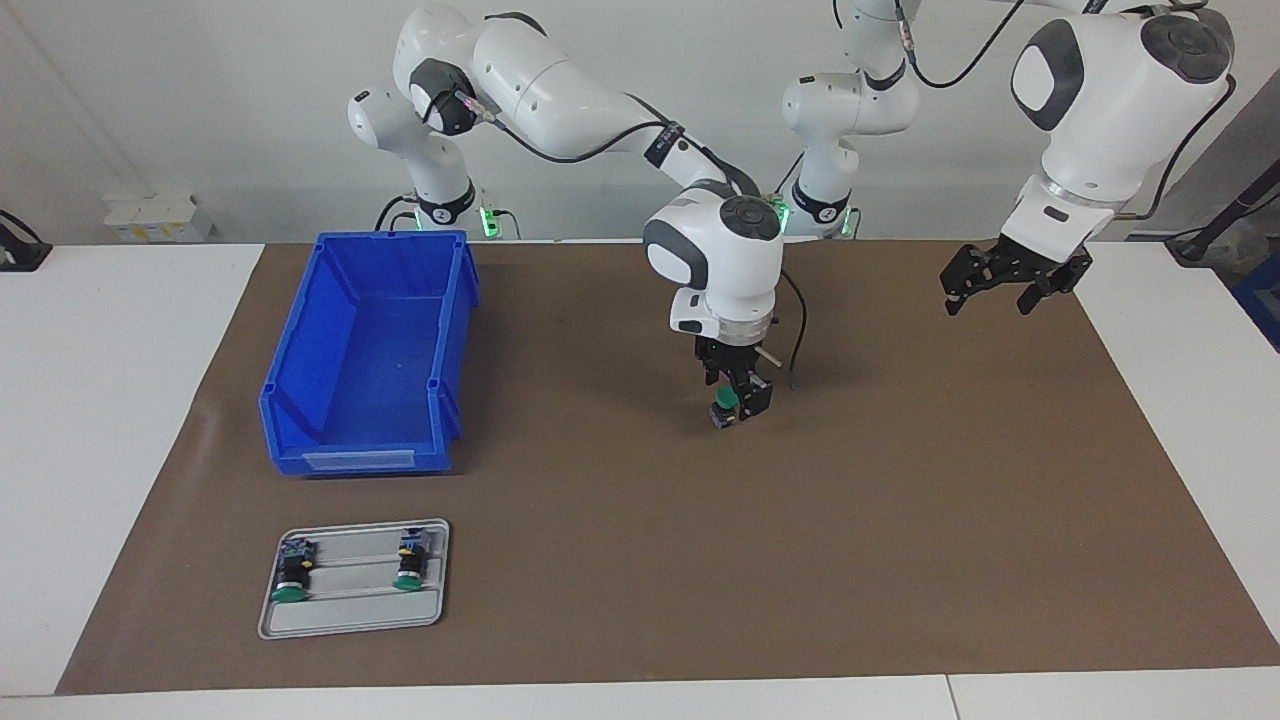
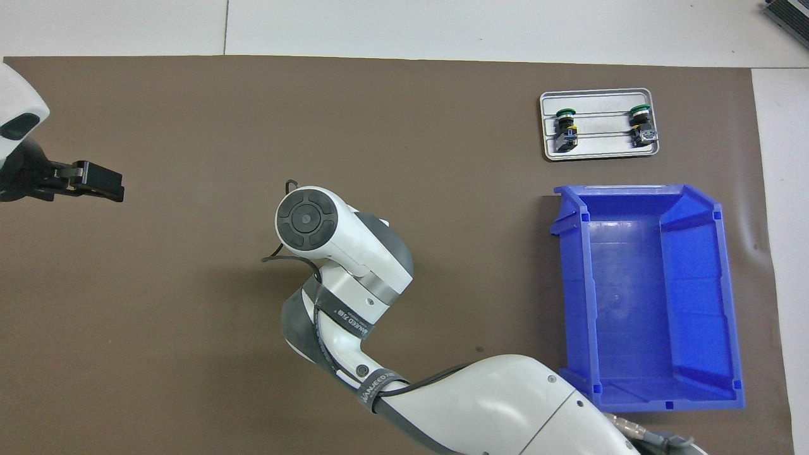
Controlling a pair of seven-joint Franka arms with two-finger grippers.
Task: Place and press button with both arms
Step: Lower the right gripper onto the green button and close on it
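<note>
Bright, even light falls from above. The white jointed robot arm casts a soft, faint shadow on the matte brown paper mat. Both views are sharp, with no glare or visible edge distortion.

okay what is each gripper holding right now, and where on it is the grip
The right gripper, over the middle of the brown mat, is closing on a green-capped push button but doesn't hold it yet. The left gripper is open and holds nothing.

The right gripper is closing on the button over the brown mat.
</note>
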